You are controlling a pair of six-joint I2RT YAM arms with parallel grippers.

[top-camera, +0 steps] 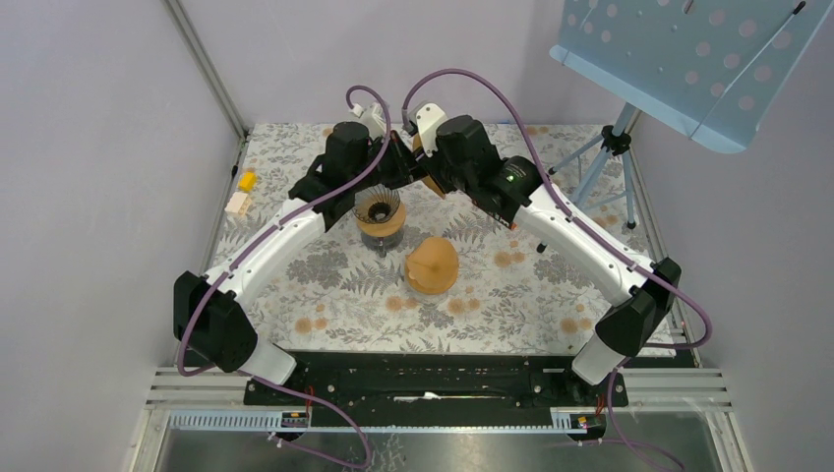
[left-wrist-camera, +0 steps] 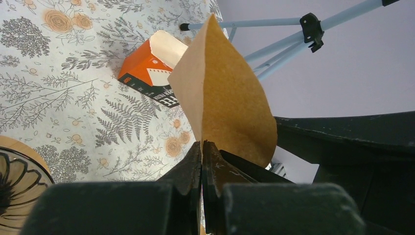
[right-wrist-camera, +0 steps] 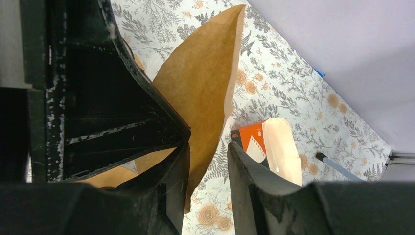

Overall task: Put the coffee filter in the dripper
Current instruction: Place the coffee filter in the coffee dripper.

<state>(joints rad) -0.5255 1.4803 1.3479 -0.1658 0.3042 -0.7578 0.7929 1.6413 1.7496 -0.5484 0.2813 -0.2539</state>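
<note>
The brown paper coffee filter (left-wrist-camera: 227, 93) stands up from my left gripper (left-wrist-camera: 202, 144), whose jaws are shut on its lower edge. My right gripper (right-wrist-camera: 208, 147) is open. The same filter (right-wrist-camera: 203, 83) lies against its left finger, with a gap to the right finger. Both grippers meet above the back middle of the table, just behind the dripper (top-camera: 380, 214), a black wire cone on a wooden base. The dripper's rim (left-wrist-camera: 17, 183) shows at the bottom left of the left wrist view.
An orange and white box (left-wrist-camera: 147, 73) lies open on the floral cloth under the right gripper. A brown cone-shaped object (top-camera: 433, 264) stands right of the dripper. A yellow block (top-camera: 247, 180) and a beige piece (top-camera: 236, 204) sit at the left edge. A tripod (top-camera: 612, 157) stands back right.
</note>
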